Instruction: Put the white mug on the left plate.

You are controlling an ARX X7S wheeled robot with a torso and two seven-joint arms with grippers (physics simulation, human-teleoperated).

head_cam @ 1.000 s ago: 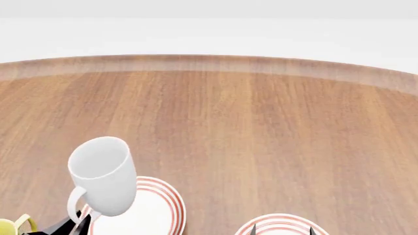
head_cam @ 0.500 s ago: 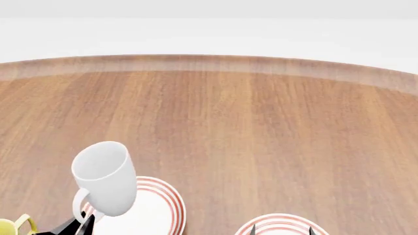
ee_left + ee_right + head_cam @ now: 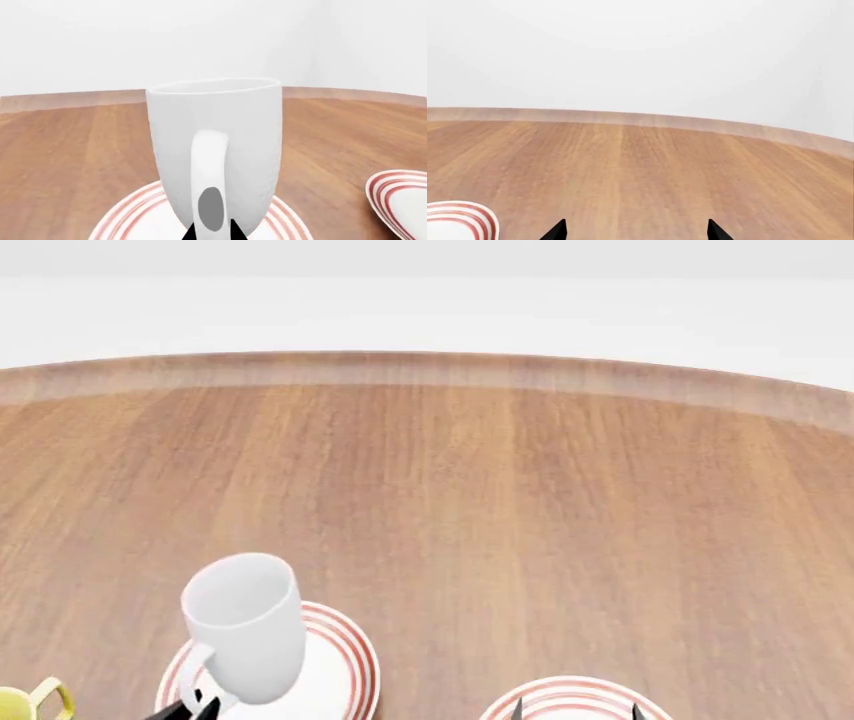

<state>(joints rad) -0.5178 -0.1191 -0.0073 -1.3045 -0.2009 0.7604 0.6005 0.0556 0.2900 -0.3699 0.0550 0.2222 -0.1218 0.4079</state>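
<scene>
The white mug (image 3: 247,628) stands upright, its handle (image 3: 209,165) pinched between the two black tips of my left gripper (image 3: 212,233), which is shut on it. In the head view that gripper (image 3: 195,703) shows only at the bottom edge, just below the mug. The mug's base is over the left plate (image 3: 350,665), near its left side, and the red-ringed rim (image 3: 127,216) spreads under it in the left wrist view. Whether the base touches the plate cannot be told. My right gripper (image 3: 635,232) is open over the right plate with nothing between its tips.
A yellow-handled mug (image 3: 30,702) peeks in at the bottom left corner. The other ringed plate (image 3: 571,698) lies at the bottom right, its edge also in the left wrist view (image 3: 399,202). The round wooden table (image 3: 534,490) stretches far ahead.
The left gripper has carried the white mug to the right and downward, from beside the left plate's left edge to over the plate. The right gripper has not moved.
</scene>
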